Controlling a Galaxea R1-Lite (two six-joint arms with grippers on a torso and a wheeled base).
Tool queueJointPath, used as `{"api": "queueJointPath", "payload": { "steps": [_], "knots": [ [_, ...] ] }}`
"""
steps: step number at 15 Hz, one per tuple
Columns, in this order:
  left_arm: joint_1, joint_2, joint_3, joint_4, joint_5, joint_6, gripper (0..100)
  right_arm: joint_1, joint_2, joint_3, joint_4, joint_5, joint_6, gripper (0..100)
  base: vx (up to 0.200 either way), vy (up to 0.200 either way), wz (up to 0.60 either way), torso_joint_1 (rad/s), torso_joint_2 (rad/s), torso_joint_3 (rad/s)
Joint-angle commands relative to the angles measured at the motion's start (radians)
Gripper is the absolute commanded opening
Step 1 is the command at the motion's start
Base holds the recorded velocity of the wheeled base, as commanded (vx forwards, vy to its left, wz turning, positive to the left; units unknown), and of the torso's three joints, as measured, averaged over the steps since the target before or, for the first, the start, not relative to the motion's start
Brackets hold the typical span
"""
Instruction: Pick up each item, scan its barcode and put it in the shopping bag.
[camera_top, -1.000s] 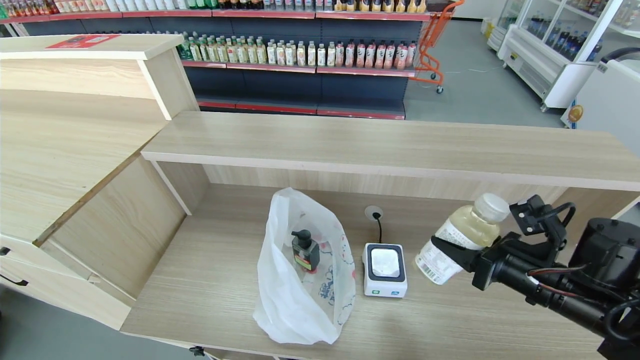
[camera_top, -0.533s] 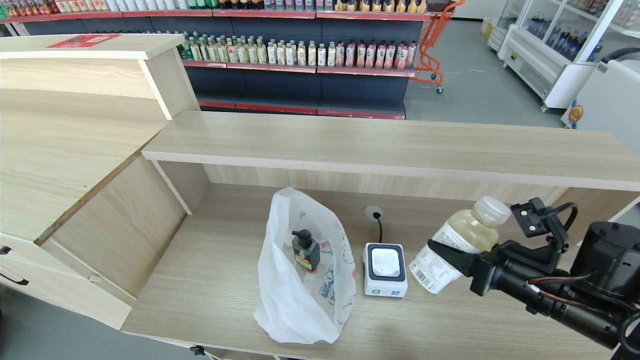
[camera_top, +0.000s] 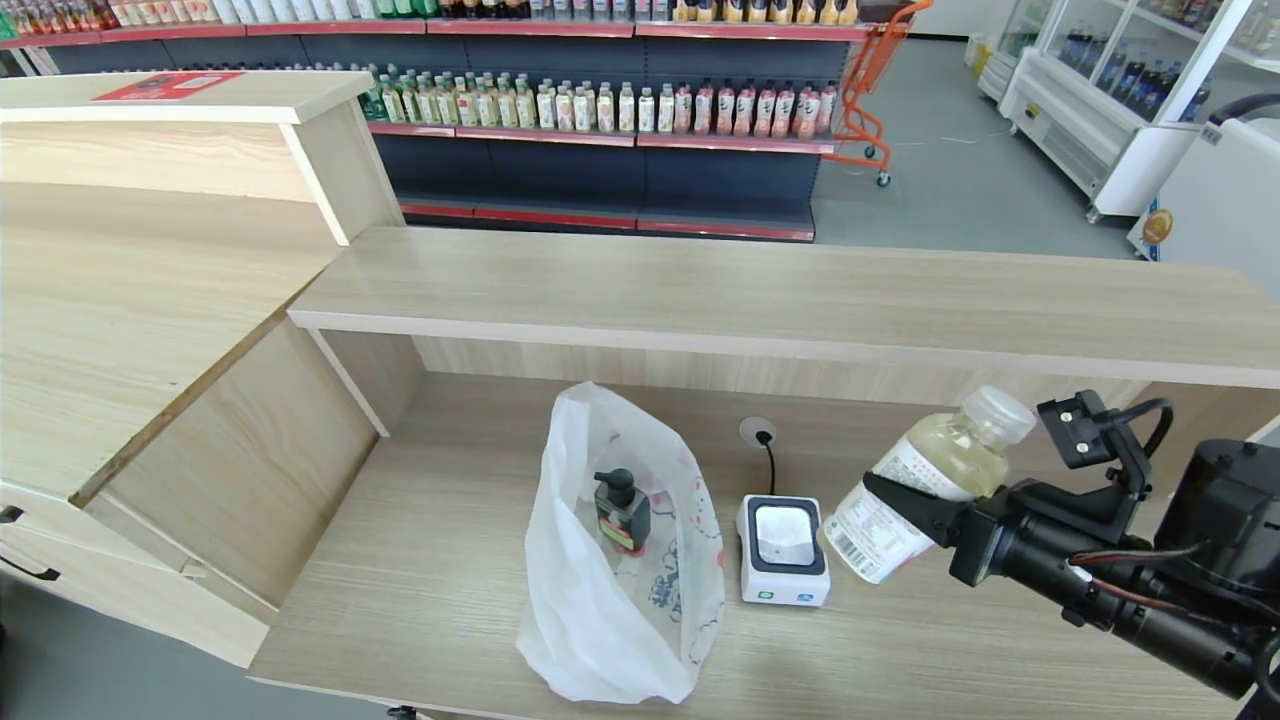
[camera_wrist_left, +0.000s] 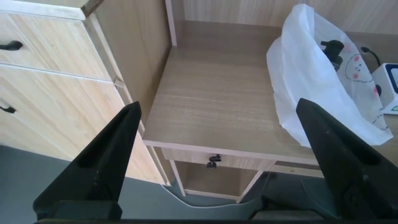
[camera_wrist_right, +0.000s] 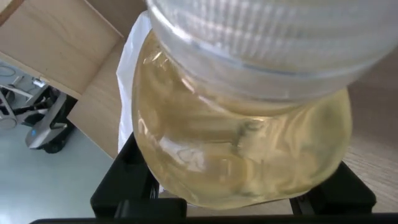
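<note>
One drink bottle (camera_top: 925, 485) is clamped in my right hand (camera_top: 885, 500), tilted base-down just beside the scanner (camera_top: 783, 548) so its barcode reads, I judge; shopping bag (camera_top: 600, 620) gapes alongside on the counter (camera_top: 420, 600), left hand (camera_wrist_left: 217, 109) spread apart.

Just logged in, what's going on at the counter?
The right gripper holds a bottle of yellowish drink, tilted, its labelled base next to the scanner on the counter. The open shopping bag lies on the scanner's other side with a pump bottle inside. The left gripper hangs open and empty near the counter's front-left corner.
</note>
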Motion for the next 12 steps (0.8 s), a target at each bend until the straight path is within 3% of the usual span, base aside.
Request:
{"api": "queueJointPath", "payload": {
  "steps": [1,6,12],
  "knots": [
    [-0.001,0.0,0.0,0.0,0.001,0.001,100,0.001,-0.031,-0.006,0.046,0.002,0.019,0,0.0,0.2,0.0,0.017,0.02,0.002],
    [-0.001,0.0,0.0,0.0,0.0,-0.001,100,0.093,-0.067,-0.043,0.185,0.002,0.065,0,0.0,0.2,0.0,0.001,0.0,0.007],
    [-0.001,0.0,0.0,0.0,0.001,-0.001,100,0.113,0.124,-0.088,0.181,-0.033,0.063,0,0.0,0.0,0.0,0.0,0.0,0.0]
  ]
}}
